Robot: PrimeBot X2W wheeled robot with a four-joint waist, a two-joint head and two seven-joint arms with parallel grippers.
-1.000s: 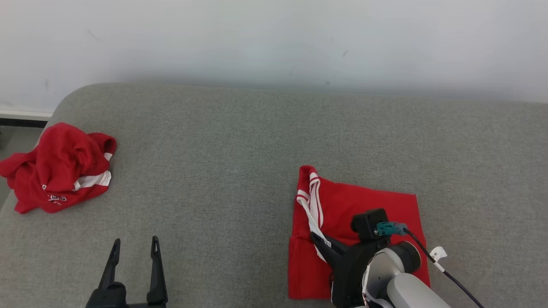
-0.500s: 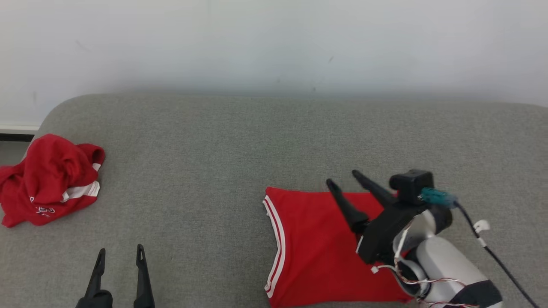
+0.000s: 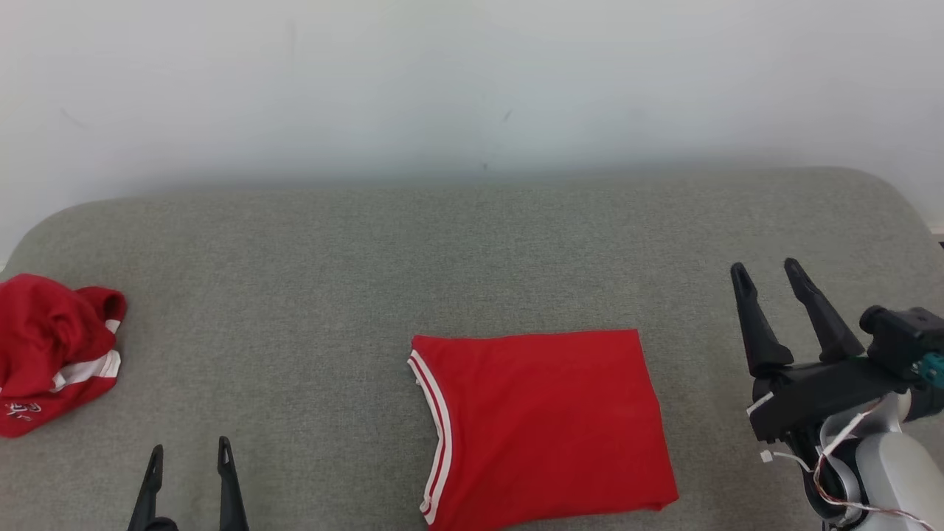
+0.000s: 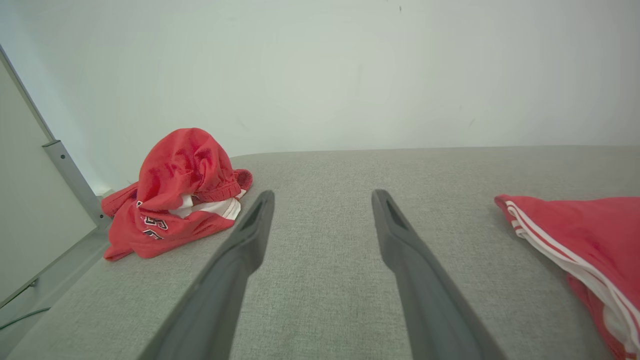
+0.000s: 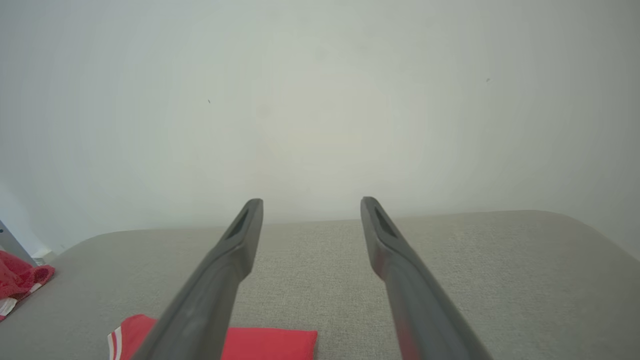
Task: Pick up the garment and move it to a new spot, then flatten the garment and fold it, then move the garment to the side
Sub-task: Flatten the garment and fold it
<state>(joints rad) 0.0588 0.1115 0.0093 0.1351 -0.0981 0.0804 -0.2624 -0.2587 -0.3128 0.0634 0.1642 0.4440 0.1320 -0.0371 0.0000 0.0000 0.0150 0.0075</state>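
Note:
A red garment (image 3: 542,424) with white stripes along its left edge lies folded flat on the grey cushion (image 3: 472,258), a little right of centre and near the front. Its striped edge shows at the right in the left wrist view (image 4: 575,240), and its far edge at the bottom in the right wrist view (image 5: 260,342). My right gripper (image 3: 767,274) stands open to the right of the garment, clear of it, with nothing between its fingers. My left gripper (image 3: 188,457) is open at the lower left, well left of the garment, and is empty too.
A second red garment (image 3: 51,350) lies crumpled at the cushion's far left edge; it also shows in the left wrist view (image 4: 175,195). A pale wall (image 3: 472,88) rises behind the cushion. A grey panel (image 4: 30,200) stands beyond the cushion's left end.
My right gripper has opened, let go of the folded garment and drawn back to its right. The garment now lies flat. The head camera has swung to the right.

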